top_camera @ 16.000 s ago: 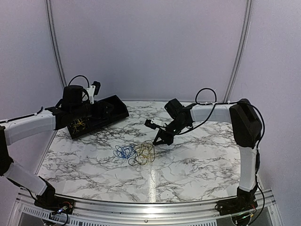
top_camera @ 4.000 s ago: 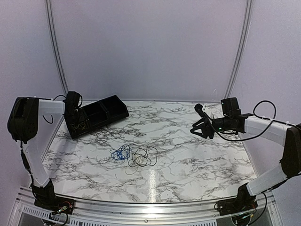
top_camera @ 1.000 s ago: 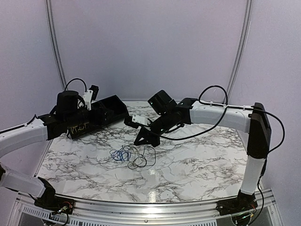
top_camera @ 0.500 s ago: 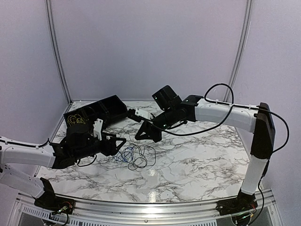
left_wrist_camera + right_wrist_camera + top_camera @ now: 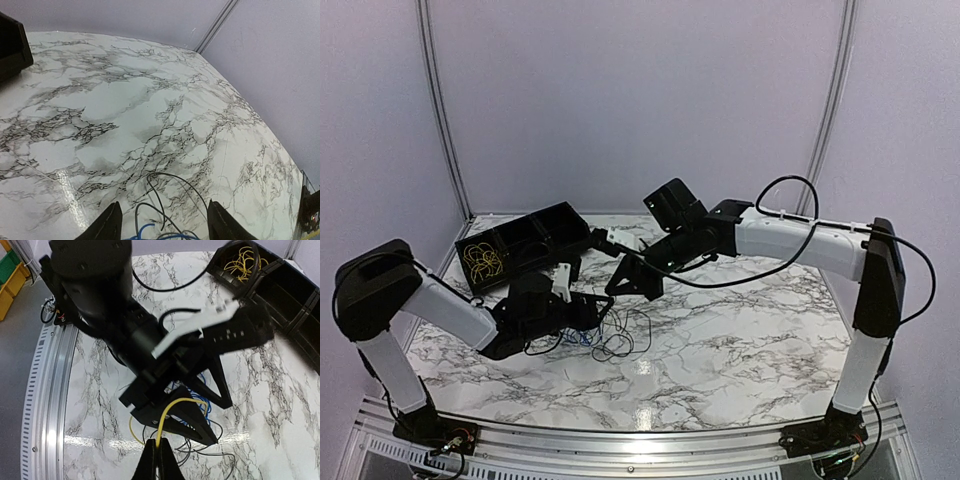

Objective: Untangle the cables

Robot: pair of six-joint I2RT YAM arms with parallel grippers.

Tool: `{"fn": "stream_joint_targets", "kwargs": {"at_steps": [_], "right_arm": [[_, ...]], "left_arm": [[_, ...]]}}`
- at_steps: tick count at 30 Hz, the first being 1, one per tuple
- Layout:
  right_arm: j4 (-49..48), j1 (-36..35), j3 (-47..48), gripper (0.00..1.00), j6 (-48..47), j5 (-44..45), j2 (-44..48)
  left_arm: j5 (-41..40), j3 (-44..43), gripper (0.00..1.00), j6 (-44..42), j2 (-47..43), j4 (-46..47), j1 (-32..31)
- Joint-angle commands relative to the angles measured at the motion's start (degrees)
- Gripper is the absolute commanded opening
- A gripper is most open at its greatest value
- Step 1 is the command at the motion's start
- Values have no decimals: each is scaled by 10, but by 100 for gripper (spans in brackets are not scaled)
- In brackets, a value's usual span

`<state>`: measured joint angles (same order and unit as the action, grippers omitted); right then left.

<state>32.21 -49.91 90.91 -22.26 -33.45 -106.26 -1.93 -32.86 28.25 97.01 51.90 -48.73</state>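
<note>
My left gripper (image 5: 165,222) has swung down from the tray (image 5: 545,235), jaws wide over the cables (image 5: 612,335) on the table (image 5: 740,330); my right gripper (image 5: 156,459) pinches a yellow strand (image 5: 172,401), so separation can probably begin.

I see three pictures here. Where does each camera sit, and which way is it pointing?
Top external: fixed high behind the robot, looking down on the marble table; the left arm and right arm show whole.
Left wrist: on the left claw, low, looking across the table; its two open fingertips frame the bottom edge.
Right wrist: on the right claw, looking down at the left claw; its shut fingertips pinch a yellow cable.
Shared: both wrist views catch the blue cable in the tangle.
</note>
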Motion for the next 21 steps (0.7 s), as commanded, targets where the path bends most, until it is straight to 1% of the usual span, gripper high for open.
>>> {"fn": "stream_joint_targets", "kwargs": {"at_steps": [1, 5, 7, 10, 14, 21], "right_arm": [[7, 2, 55, 0, -3, -10, 43], [37, 10, 130, 0, -10, -13, 61], [54, 17, 182, 0, -7, -18, 70], [66, 30, 226, 0, -10, -31, 83], [78, 52, 244, 0, -19, -44, 85], [86, 82, 234, 0, -29, -44, 103]], "left_arm": [[4, -35, 58, 49, 89, 93, -10], [-6, -45, 56, 59, 137, 106, -21], [-7, -46, 55, 61, 153, 108, -24], [-7, -47, 54, 65, 170, 109, -24], [-6, -42, 54, 68, 172, 111, -24], [-10, -33, 55, 52, 149, 111, -23]]}}
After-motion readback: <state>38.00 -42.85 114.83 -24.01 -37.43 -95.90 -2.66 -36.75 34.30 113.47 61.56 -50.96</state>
